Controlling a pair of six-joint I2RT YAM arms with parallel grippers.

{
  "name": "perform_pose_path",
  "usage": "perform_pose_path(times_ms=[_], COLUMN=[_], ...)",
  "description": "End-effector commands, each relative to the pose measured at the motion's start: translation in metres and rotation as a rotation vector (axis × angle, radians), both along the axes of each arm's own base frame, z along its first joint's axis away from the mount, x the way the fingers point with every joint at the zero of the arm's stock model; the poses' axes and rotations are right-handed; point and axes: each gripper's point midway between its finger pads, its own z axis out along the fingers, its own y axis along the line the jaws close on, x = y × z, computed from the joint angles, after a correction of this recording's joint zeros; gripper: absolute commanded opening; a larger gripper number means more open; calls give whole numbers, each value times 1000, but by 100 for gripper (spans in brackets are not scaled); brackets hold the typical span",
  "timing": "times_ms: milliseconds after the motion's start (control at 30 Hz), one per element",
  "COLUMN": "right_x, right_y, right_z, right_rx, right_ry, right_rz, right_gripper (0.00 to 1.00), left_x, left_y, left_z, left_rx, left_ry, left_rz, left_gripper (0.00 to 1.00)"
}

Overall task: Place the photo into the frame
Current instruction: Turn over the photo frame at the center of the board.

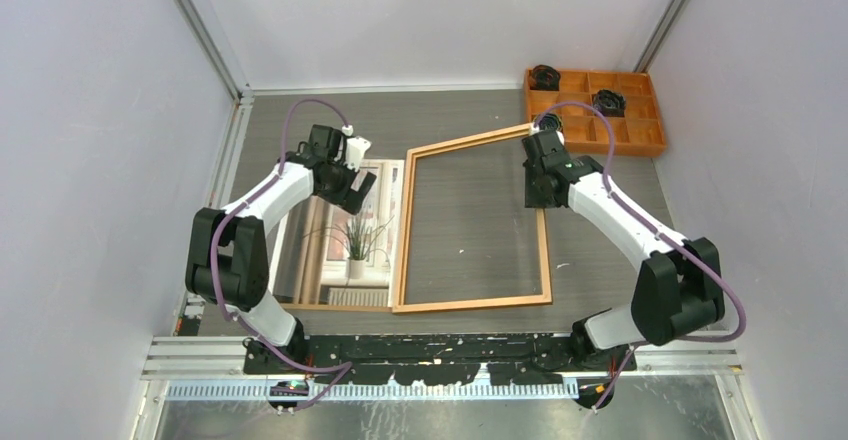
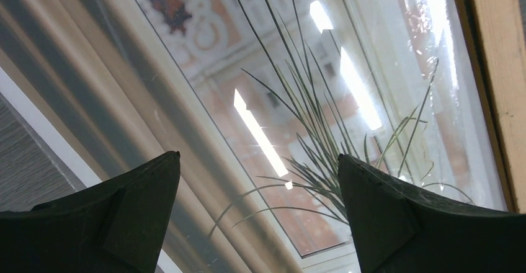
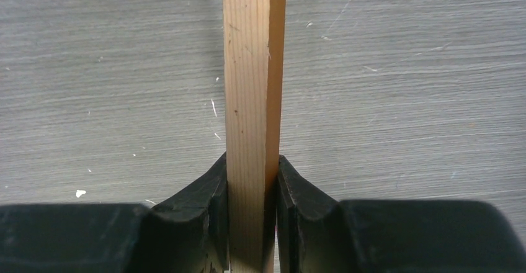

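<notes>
Over the photo [image 1: 352, 238] the left hand [image 2: 258, 159] hangs spread, while the right hand [image 3: 251, 164] pinches the frame [image 1: 470, 303].

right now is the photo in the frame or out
Out. The photo lies left of the frame, whose opening shows only bare table. The right tool is shut on the frame's right rail.

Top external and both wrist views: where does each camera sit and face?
Top external: above, behind the robot, looking down at table; left arm, right arm show.
Left wrist: looks down at the photo; open jaws show.
Right wrist: looks down at table; jaws shut on the frame.
Shared: top and right wrist show the frame.
</notes>
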Motion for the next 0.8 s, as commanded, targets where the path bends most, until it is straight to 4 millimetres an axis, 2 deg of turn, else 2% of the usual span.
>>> perform_pose_path(times_ms=[0, 200, 333, 500, 667, 767], right_x=[7, 13, 23, 32, 35, 40], right_y=[17, 27, 21, 15, 24, 22], right_z=[0, -9, -10, -24, -36, -40], right_rx=[7, -4, -27, -79, -7, 7], right_ry=[0, 2, -28, -11, -17, -27], right_rz=[57, 54, -1, -44, -35, -48], right_gripper=[3, 3, 3, 16, 32, 36], left_x=[9, 11, 12, 11, 9, 11], left_y=[1, 6, 12, 18, 19, 22], left_z=[8, 7, 9, 9, 13, 20], left_rx=[4, 11, 8, 11, -24, -50], left_ry=[-58, -55, -54, -53, -35, -31], left_rz=[-6, 12, 24, 32, 44, 63], left_gripper=[100, 100, 100, 100, 100, 100])
